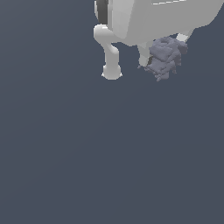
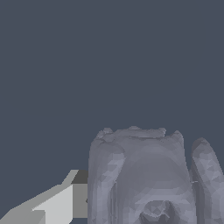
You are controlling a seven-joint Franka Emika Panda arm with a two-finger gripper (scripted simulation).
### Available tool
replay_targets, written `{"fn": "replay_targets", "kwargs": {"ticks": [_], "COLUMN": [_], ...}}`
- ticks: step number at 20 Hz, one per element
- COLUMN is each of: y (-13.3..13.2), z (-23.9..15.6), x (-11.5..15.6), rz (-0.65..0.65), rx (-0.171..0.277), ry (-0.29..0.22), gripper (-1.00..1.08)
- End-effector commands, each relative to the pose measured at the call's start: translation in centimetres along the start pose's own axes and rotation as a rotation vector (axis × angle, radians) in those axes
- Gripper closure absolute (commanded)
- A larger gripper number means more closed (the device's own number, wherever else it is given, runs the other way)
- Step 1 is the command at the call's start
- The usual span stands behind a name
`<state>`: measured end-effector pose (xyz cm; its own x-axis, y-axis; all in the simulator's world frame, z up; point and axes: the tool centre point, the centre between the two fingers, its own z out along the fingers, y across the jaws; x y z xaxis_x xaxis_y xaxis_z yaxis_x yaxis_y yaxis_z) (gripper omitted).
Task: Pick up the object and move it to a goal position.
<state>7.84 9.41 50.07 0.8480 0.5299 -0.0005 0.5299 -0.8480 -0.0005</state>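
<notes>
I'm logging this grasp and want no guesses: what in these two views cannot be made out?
- Exterior view: the right-hand gripper fingertip is hidden by the grey chunk; the arm is cut off by the top edge.
- Wrist view: the chunk is cut off by the bottom edge; only one finger shows.
- No goal marker shows in either view.

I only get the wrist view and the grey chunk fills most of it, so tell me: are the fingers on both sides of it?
Observer: Yes. In the exterior view the chunk sits between the fingers, with white showing on each side of it.
Operator: Any goal marker out there?
Observer: None shows. The background is plain dark grey-blue all over.
Operator: Where does the chunk sit in that view?
Observer: Near the top, toward the exterior view's right. A white arm link hangs to the exterior view's left of it.
</notes>
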Motion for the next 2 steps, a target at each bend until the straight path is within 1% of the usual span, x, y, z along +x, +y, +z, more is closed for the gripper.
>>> {"fn": "replay_targets", "kwargs": {"ticks": [1,2], "y": [0.0,0.0], "z": [-0.04,-0.04], "x": [-0.01,-0.01], "rz": [0.0,0.0], "rx": [0.0,0.0], "ry": [0.001,0.001], "gripper": [1.08,1.08]}}
